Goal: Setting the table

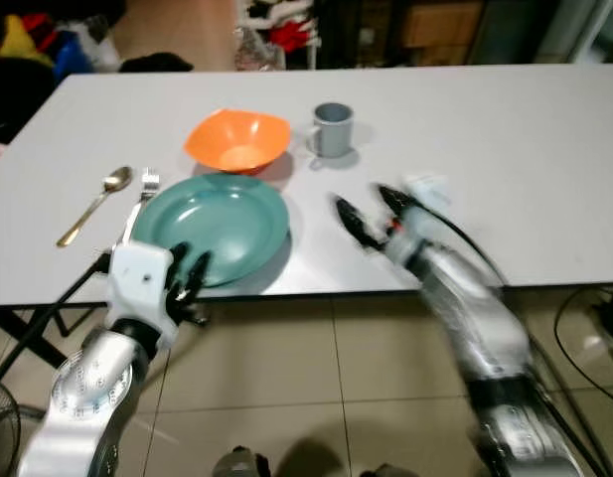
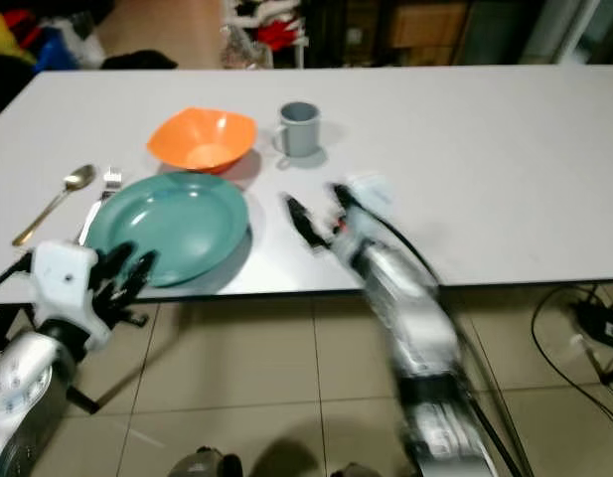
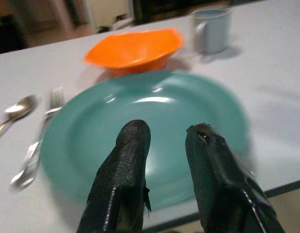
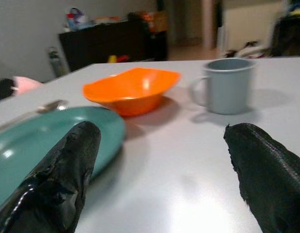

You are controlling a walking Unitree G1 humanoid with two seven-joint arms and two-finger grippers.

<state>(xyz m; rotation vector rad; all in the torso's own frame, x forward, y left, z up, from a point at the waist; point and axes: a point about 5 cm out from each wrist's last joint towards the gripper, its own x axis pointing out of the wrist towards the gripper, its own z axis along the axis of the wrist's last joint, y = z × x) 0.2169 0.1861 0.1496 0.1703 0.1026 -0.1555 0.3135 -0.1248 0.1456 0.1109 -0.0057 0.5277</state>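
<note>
Tiled floor (image 1: pixel 316 358) under the white table's near edge. Black cables (image 1: pixel 589 318) on the tiles right of the table; red clutter (image 1: pixel 286 30) blurred beyond its far edge.

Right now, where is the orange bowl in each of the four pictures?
Left eye view: orange bowl sits just beyond the green plate, left of the grey mug.
Right eye view: same spot, upper left of centre.
Left wrist view: beyond the plate, past the left pincer, top centre.
Right wrist view: centre left, between plate and mug.
Shared landmark: the grey mug.
</note>
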